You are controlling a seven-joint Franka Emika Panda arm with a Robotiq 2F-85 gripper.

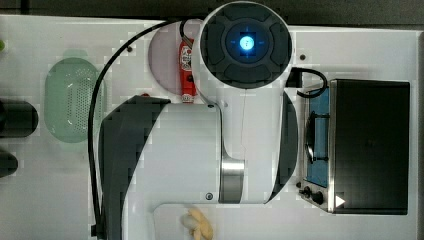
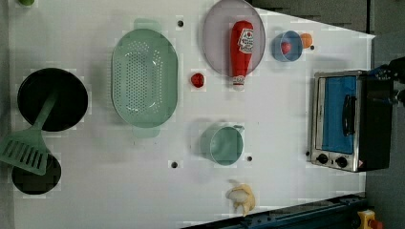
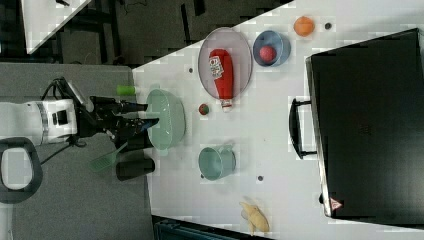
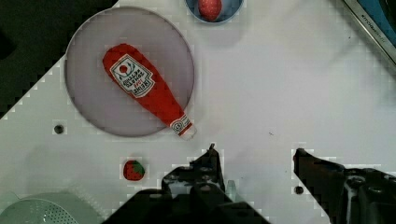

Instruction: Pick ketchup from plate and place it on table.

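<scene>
Tool (image 4: 254, 151) hangs high with its jaws apart, nothing between them, well clear of the ketchup (image 4: 148, 90). The bottle lies flat on the plate (image 4: 88, 100), its cap poking over the rim towards the tool. Best bet: drop over the fat labelled body, jaws across its width, then lift clear before setting it on bare table (image 4: 280, 84). In the right view the arm reaches level, high above the table.

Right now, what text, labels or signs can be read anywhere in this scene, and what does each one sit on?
White-and-dark label on the slim red ketchup squeeze bottle: lettering there, too blurred to read.
Strip of lettering on the silver-and-black toaster oven: too small to read.
Red-and-white triangular sign on the toaster oven's corner: no words legible.
Nothing else carries text.
</scene>
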